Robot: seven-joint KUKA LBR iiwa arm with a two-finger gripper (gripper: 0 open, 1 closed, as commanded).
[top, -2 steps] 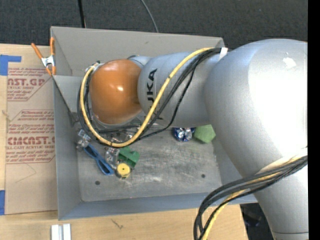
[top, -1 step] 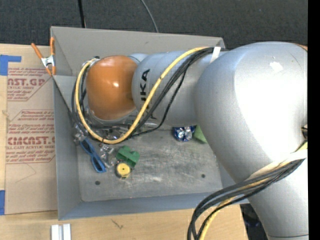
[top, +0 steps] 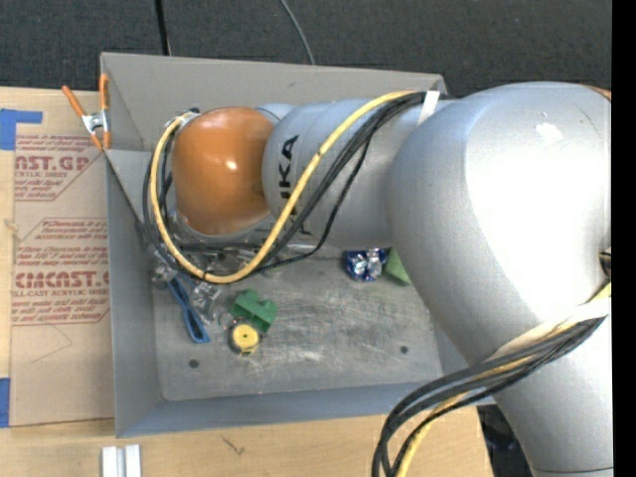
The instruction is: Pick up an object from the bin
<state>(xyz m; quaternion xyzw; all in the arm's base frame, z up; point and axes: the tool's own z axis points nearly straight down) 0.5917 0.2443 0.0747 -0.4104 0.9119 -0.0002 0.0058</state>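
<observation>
Grey metal fills my screen: the arm (top: 497,227) reaches in from three o'clock and covers much of the bin (top: 129,296). Its orange cover (top: 219,172), looped by yellow and black cables (top: 298,202), sits toward the bin's ten o'clock. Below the cover, the gripper (top: 189,271) is low over the floor at about nine o'clock. The wrist hides too much of it, so I cannot tell whether it is apart or together, and I see nothing clamped in it.

Nearest to it is a blue strip (top: 189,311), long and thin, lying on the floor at the gripper's six o'clock and slanting toward five. Whether the two touch I cannot tell.

A green block (top: 254,308) lies just beside the strip, at its three o'clock. A blue-and-white wad (top: 365,263) sits well apart near the bin's centre, against the arm's underside, with a green scrap (top: 397,266) at its three o'clock. A small yellow disc (top: 243,338) lies flat at the block's six o'clock.
</observation>
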